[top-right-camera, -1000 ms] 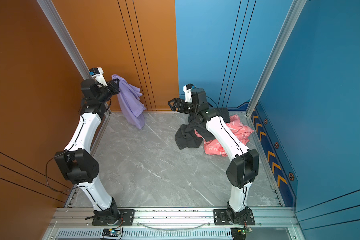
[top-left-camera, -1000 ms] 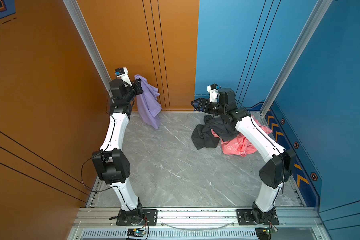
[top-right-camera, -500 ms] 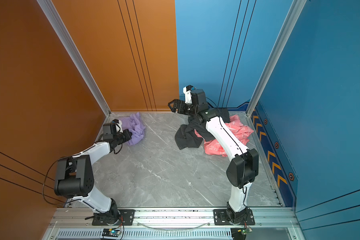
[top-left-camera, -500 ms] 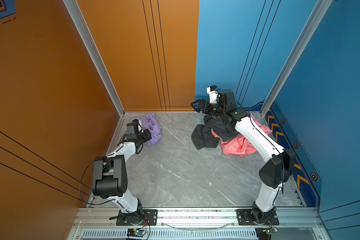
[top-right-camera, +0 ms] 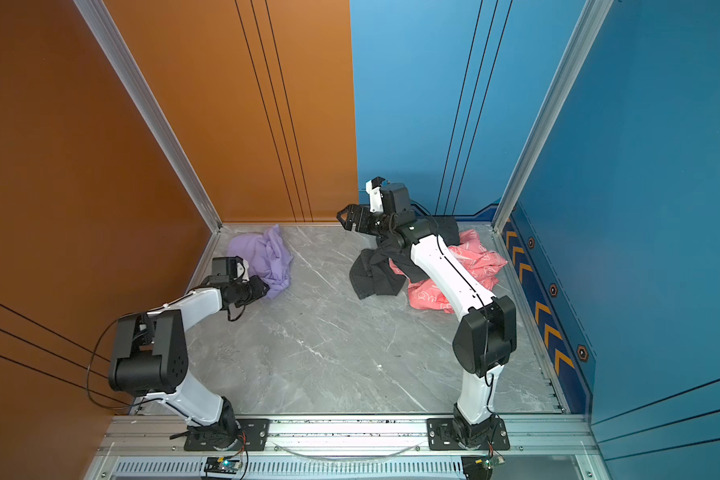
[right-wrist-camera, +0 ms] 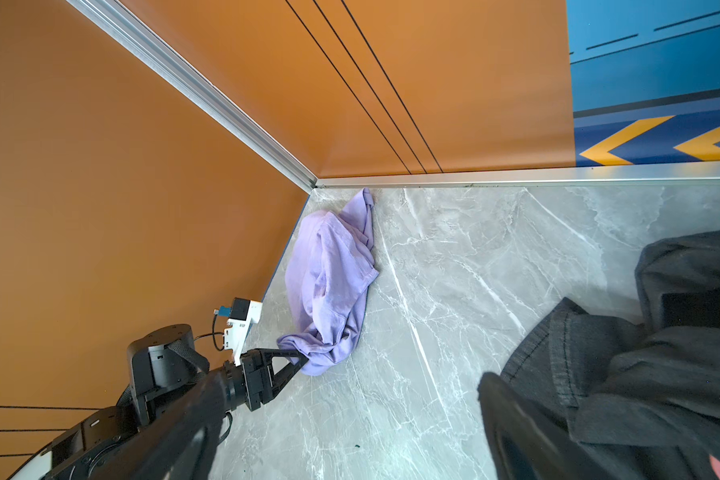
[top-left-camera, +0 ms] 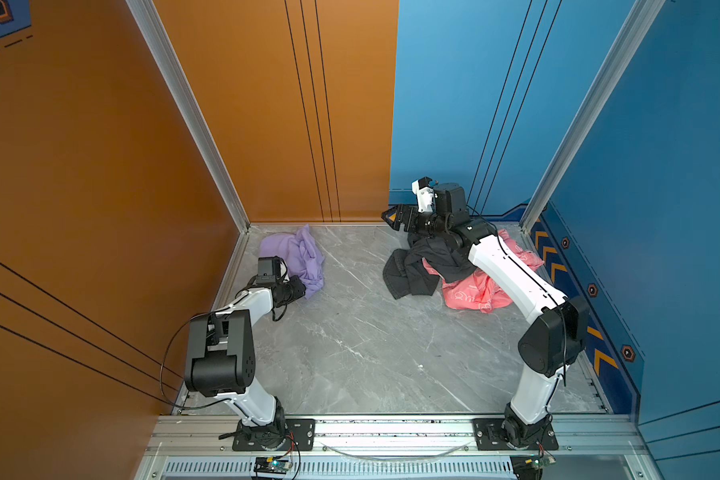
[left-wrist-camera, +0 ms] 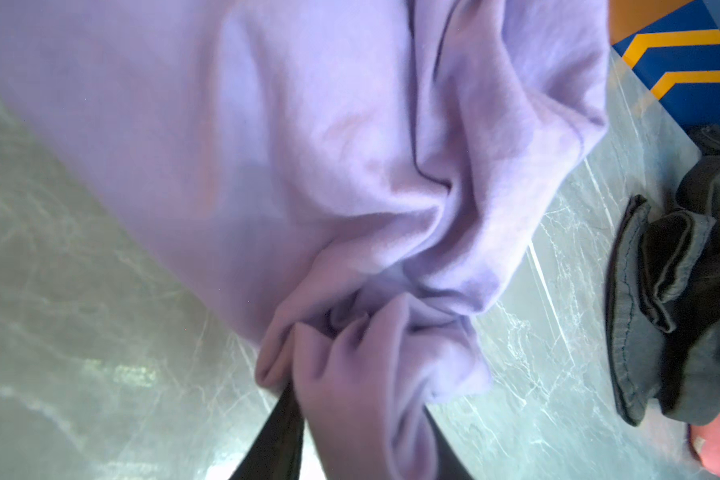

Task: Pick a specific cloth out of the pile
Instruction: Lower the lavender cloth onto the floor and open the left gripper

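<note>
The lavender cloth (top-left-camera: 296,253) (top-right-camera: 262,255) lies crumpled on the grey floor in the back left corner, apart from the pile. My left gripper (top-left-camera: 302,289) (right-wrist-camera: 304,361) sits low at the cloth's near end. In the left wrist view its dark fingers (left-wrist-camera: 281,436) stand apart, with a fold of the cloth (left-wrist-camera: 350,166) lying between them. The pile, a dark grey garment (top-left-camera: 416,270) over a pink printed one (top-left-camera: 474,291), is at the back right. My right gripper (top-left-camera: 393,218) (right-wrist-camera: 346,449) hovers open and empty beyond the pile.
Orange walls (top-left-camera: 267,124) close the left and back left, blue walls (top-left-camera: 661,166) the back right and right. My right forearm (top-left-camera: 512,274) stretches over the pile. Bare marble floor (top-left-camera: 371,353) lies between the two arms.
My left arm came down from high in the back left corner, where the cloth hung from it, to the floor. The cloth now lies heaped and the jaws have parted. The right arm stayed still.
</note>
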